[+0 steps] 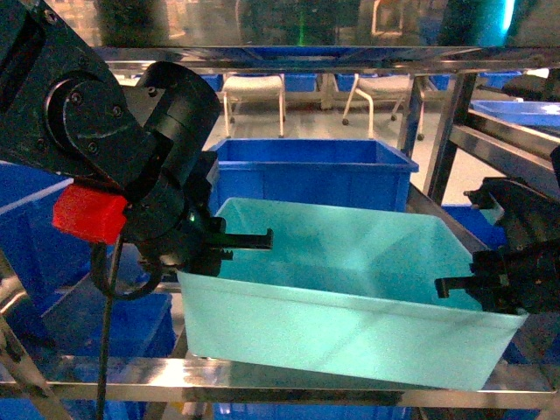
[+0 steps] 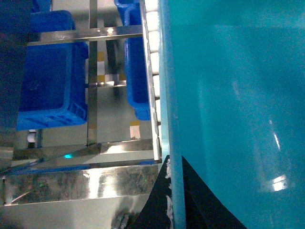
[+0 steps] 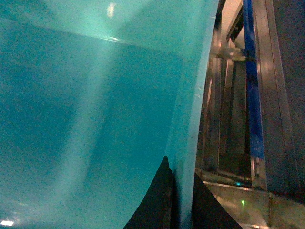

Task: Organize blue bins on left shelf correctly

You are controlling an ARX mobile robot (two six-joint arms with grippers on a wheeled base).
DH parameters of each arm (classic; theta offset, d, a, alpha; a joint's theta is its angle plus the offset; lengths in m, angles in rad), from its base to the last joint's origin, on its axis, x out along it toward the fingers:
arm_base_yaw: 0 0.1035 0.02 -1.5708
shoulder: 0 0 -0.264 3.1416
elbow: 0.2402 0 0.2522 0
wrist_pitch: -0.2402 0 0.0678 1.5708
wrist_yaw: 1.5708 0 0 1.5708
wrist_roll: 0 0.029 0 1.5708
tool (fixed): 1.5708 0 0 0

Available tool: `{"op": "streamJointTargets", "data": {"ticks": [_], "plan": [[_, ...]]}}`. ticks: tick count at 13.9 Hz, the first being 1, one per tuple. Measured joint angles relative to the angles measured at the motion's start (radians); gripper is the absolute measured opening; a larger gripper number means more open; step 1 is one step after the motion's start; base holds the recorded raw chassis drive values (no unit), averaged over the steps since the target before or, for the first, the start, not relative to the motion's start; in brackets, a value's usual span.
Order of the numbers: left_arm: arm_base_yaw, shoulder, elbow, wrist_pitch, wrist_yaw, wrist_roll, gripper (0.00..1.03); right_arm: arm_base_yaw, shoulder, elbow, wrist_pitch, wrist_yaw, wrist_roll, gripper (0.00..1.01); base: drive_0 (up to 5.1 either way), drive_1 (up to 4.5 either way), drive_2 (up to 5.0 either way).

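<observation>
**Two-arm bin placement on left shelf**

The turquoise bin (image 1: 350, 306) is held over the left shelf's front rail, ahead of a royal-blue crate (image 1: 306, 171). Left gripper (image 1: 236, 243) and right gripper (image 1: 468, 284) appear clenched on opposite rims. Move both arms evenly, keeping the bin level. No legible labels.

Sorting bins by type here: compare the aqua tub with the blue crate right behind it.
The aqua tub is pale turquoise; the blue crate is dark royal blue. The tub is nearest, a claw on each side rim, left claw and right claw; the crate is untouched. Both are open rectangular plastic containers.
</observation>
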Motion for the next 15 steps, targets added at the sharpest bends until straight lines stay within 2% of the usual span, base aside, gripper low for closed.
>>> {"op": "streamJointTargets", "data": {"ticks": [4,8,11,15], "plan": [[0.014,0.011,0.006,-0.027,0.002,-0.008,0.02,0.019,0.024,0.024,0.011,-0.007,-0.023,0.02,0.0,0.00,0.0],[0.018,0.033,-0.011,-0.029,0.003,-0.035,0.02,0.026,0.043,0.021,0.024,-0.003,-0.068,0.02,0.0,0.00,0.0],[0.002,0.021,-0.081,-0.003,0.000,-0.061,0.02,0.031,0.048,-0.005,0.043,-0.002,-0.105,0.02,0.0,0.00,0.0],[0.008,0.034,-0.065,-0.031,0.004,-0.065,0.02,0.037,0.050,-0.013,0.049,0.008,-0.119,0.02,0.0,0.00,0.0]]}}
